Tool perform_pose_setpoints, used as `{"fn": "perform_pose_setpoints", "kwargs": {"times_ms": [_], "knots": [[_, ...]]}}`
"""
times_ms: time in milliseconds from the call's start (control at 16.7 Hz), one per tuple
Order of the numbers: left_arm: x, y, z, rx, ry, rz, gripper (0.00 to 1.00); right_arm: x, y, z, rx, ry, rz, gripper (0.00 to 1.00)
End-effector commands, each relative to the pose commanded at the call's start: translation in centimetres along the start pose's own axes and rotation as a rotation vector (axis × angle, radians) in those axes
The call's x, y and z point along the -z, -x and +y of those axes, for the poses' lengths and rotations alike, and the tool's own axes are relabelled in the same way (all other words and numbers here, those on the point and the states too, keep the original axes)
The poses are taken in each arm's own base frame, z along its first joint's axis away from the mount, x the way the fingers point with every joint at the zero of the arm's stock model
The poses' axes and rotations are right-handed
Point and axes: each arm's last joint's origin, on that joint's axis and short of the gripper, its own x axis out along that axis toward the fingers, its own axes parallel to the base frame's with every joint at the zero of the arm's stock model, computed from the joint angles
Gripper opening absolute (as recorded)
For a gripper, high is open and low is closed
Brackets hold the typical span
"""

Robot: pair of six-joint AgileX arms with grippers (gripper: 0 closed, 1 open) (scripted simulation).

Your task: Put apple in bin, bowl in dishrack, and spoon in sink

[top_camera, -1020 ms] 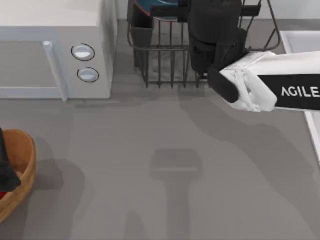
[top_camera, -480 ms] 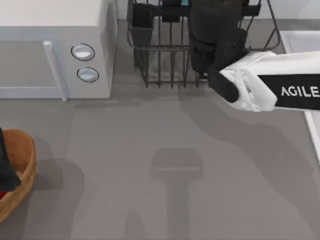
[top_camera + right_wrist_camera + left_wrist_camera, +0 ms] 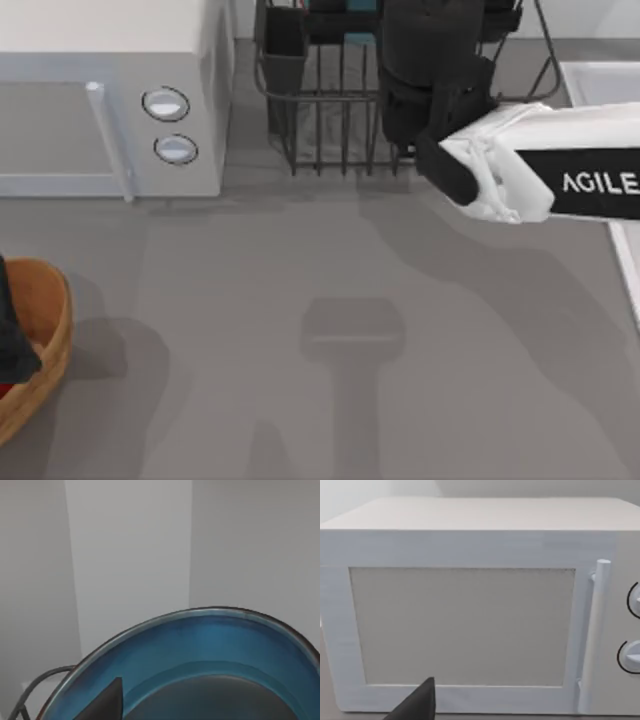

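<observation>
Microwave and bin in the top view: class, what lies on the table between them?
Nothing: between microwave and bin the top view shows bare grey table.

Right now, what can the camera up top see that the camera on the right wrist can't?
The top view alone has the white microwave with two round knobs, the tan wooden bin at the table's left edge, and the right arm over the rack. The right wrist view alone shows the deep blue bowl's inside, up close. Both share the dark grey wire dishrack.
</observation>
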Motion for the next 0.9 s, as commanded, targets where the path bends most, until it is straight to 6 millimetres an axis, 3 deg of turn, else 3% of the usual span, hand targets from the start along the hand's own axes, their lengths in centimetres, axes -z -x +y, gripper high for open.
{"fn": "perform_pose_setpoints", "kwargs": {"times_ms": [240,480,660,900], "knots": [[0.0,0.0,0.0,0.000,0.000,0.000,1.00,-0.3,0.3,-0.8,-0.012,0.003,0.006,1.00],[0.0,0.0,0.0,0.000,0.000,0.000,1.00,-1.9,2.4,-5.8,-0.061,0.017,0.042,1.00],[0.0,0.0,0.0,0.000,0.000,0.000,1.00,-3.5,6.2,-11.3,-0.099,0.019,0.069,1.00],[0.0,0.0,0.0,0.000,0.000,0.000,1.00,-4.7,14.2,-18.8,-0.127,-0.002,0.048,1.00]]}}
